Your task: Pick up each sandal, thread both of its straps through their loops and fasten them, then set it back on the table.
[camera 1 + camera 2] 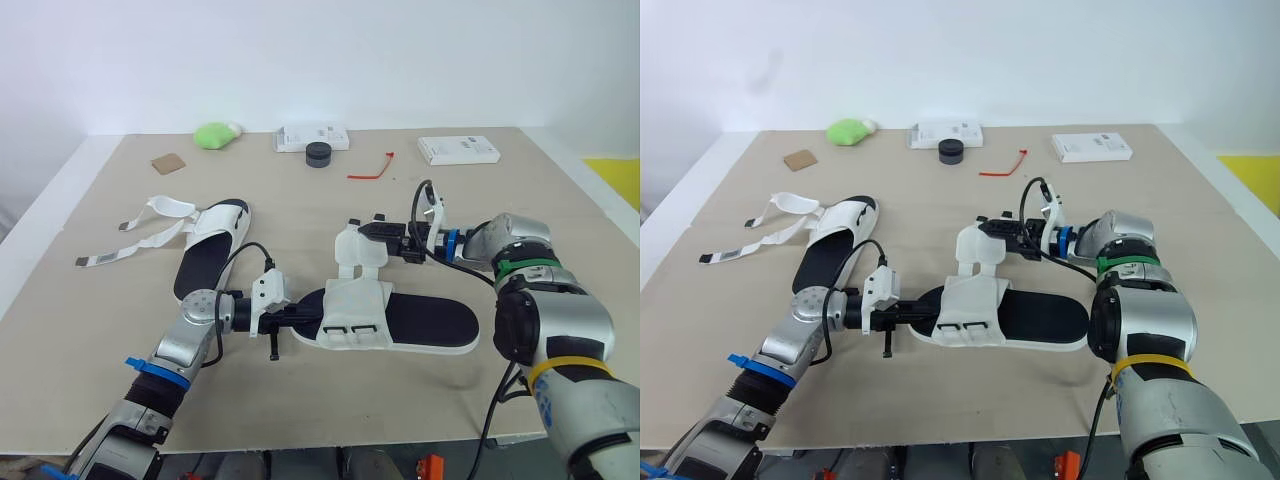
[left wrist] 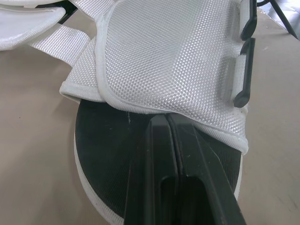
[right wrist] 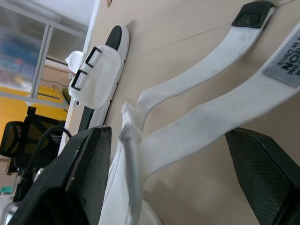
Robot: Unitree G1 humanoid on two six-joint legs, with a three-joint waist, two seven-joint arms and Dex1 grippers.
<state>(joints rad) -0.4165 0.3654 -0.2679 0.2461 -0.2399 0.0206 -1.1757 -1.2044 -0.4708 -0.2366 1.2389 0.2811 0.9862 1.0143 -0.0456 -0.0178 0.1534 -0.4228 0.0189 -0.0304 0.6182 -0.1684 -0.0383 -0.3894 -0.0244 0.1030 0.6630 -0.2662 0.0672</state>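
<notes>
The left gripper (image 2: 167, 126), fingers pressed together, touches the sandal (image 1: 425, 322) at its 9 o'clock end, while the right gripper (image 1: 365, 230) gapes wide around its strap (image 1: 356, 252) at 11 o'clock.

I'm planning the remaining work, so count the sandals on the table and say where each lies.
2. One sandal lies near the front edge, between the left hand and right hand. The other sandal lies further back on the robot's left. None seems hidden.
</notes>
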